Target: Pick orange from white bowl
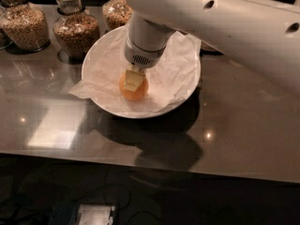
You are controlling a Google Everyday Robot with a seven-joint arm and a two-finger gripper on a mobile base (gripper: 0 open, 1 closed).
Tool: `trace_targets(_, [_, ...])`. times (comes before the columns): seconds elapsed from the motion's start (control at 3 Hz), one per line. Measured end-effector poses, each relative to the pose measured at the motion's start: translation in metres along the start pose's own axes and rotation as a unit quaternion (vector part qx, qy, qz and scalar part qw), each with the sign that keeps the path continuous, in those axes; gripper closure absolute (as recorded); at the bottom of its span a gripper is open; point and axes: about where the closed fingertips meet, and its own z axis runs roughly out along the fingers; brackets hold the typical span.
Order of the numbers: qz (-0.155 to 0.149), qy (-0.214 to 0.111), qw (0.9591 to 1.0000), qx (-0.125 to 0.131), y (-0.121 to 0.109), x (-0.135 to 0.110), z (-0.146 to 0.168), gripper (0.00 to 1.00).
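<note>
The orange (pixel 133 92) is round and yellow-orange, in the front middle of the wide white bowl (pixel 187 86), over its crinkled paper lining (pixel 105 64). My gripper (pixel 134 82) comes down from above on the white arm (pixel 220 18) and is half open at the orange. One pale finger (pixel 133 78) lies across the fruit's top front; the other finger is hidden behind it. I cannot tell whether the orange still rests on the paper or hangs just above it.
Three glass jars of nuts or grains (pixel 75 29) stand close behind the bowl at the back left. The bowl sits on a glossy grey counter (pixel 243 135), whose front edge runs along the lower part of the view.
</note>
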Motion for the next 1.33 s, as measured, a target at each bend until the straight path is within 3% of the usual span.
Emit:
trace_targets(0.67, [0.001,-0.014,0.9996,-0.023,0.001,-0.003,0.008,0.17])
trace_targets(1.33, [0.028,-0.004,0.997,-0.072,0.002,0.014,0.043,0.11])
